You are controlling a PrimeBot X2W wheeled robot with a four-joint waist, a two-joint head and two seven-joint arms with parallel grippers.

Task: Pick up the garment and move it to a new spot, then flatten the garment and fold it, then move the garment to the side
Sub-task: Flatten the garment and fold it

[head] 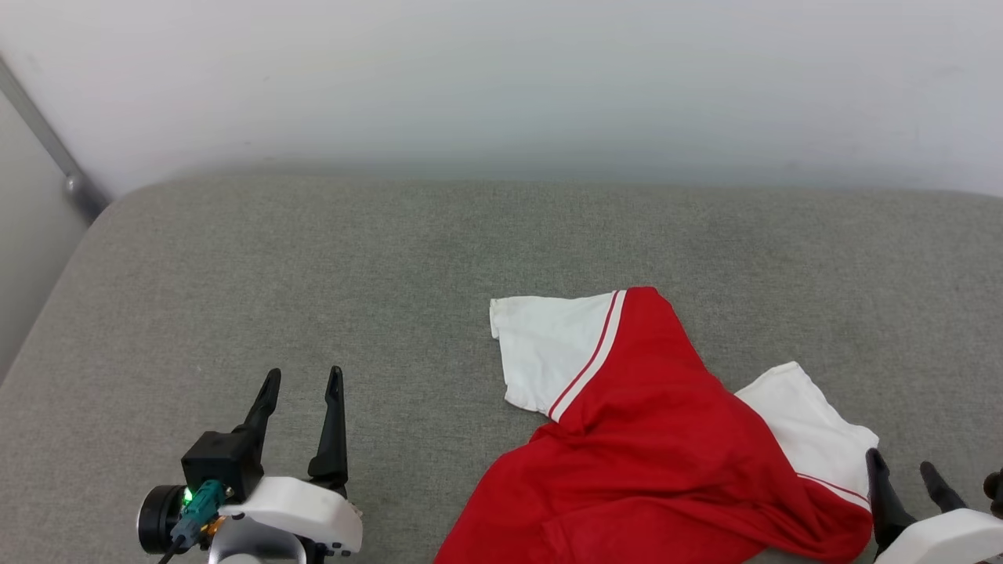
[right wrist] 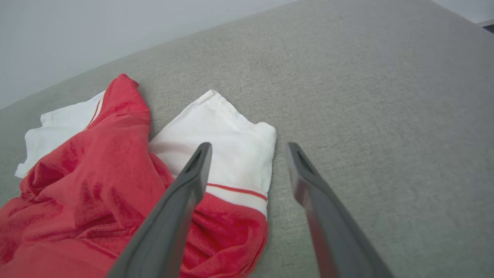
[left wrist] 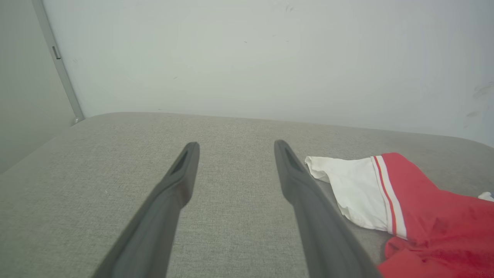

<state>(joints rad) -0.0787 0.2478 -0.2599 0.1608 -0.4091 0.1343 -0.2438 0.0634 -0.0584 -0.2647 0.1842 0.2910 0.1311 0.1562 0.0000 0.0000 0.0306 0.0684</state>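
Observation:
The garment (head: 642,446) lies crumpled on the grey cushion (head: 313,274), a red jersey with two white sleeves spread out and red striped trim; no number shows. My left gripper (head: 304,384) is open at the lower left, well clear of the cloth, whose near sleeve (left wrist: 355,189) lies just right of its fingers. My right gripper (head: 901,470) is open at the lower right, beside the garment's right sleeve (right wrist: 227,150). That sleeve's edge sits under and between the right fingers (right wrist: 193,173), nothing gripped.
A pale wall (head: 501,78) rises behind the cushion's far edge. A grey metal bar (head: 47,141) slants down the wall at the far left corner. The cushion's left edge (head: 47,313) lies well to the left of my left arm.

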